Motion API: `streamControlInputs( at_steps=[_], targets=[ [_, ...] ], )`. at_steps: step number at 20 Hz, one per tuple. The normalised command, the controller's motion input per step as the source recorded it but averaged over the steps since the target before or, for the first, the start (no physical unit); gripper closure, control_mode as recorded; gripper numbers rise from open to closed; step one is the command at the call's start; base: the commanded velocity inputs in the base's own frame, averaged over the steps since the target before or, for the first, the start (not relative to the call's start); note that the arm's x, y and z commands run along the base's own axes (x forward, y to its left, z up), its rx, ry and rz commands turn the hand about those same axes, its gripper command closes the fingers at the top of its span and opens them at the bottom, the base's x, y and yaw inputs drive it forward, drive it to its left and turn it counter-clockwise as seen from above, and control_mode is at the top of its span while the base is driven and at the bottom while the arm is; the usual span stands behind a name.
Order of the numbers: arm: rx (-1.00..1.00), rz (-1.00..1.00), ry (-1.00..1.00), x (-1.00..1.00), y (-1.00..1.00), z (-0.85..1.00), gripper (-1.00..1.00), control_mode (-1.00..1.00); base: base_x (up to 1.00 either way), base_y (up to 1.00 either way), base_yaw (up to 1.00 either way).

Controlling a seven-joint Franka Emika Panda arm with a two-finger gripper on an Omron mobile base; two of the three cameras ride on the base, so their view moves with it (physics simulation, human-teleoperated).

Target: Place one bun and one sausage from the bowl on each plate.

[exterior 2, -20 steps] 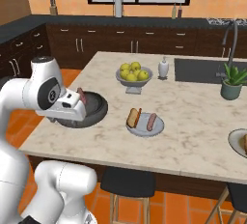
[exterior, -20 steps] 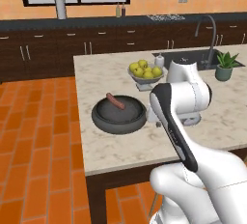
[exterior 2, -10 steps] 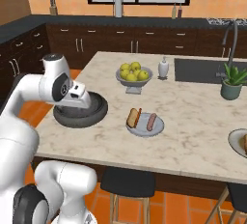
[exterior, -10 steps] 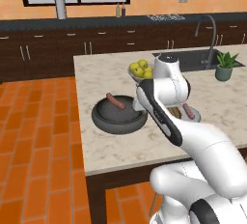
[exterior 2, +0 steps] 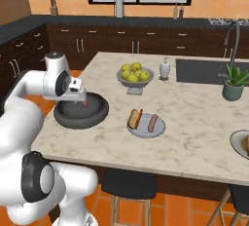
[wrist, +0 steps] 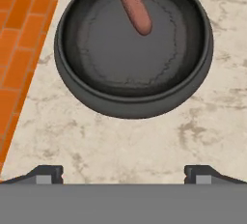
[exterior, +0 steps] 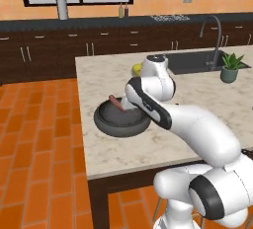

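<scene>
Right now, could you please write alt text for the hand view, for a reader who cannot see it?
A dark bowl sits on a marble counter and holds one pinkish sausage lying near its far side. The open claw hovers just short of the bowl, with orange floor tiles past the counter edge.

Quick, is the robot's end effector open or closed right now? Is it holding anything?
End effector: open and holding nothing, fingertips spread wide above the counter just short of the bowl, where one sausage lies.
</scene>
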Motion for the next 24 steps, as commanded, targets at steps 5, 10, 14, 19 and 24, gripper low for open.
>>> streamControlInputs(
  at_steps=[5,10,14,19,24],
  targets=[
    [0.00,0.09,0.00,0.52,0.20,-0.12,-1.00,-1.00,0.00,0.00,0.00],
    [0.00,0.01,0.00,0.40,0.24,0.00,-1.00,-1.00,0.00,0.00,0.00],
    [0.00,0.03,0.00,0.30,0.06,-0.09,-1.00,-1.00,0.00,0.00,0.00],
    [0.00,0.06,0.00,0.51,-0.01,-0.31,-1.00,-1.00,0.00,0.00,0.00],
    [0.00,0.04,0.00,0.49,-0.03,-0.24,-1.00,-1.00,0.00,0.00,0.00]
  ],
)
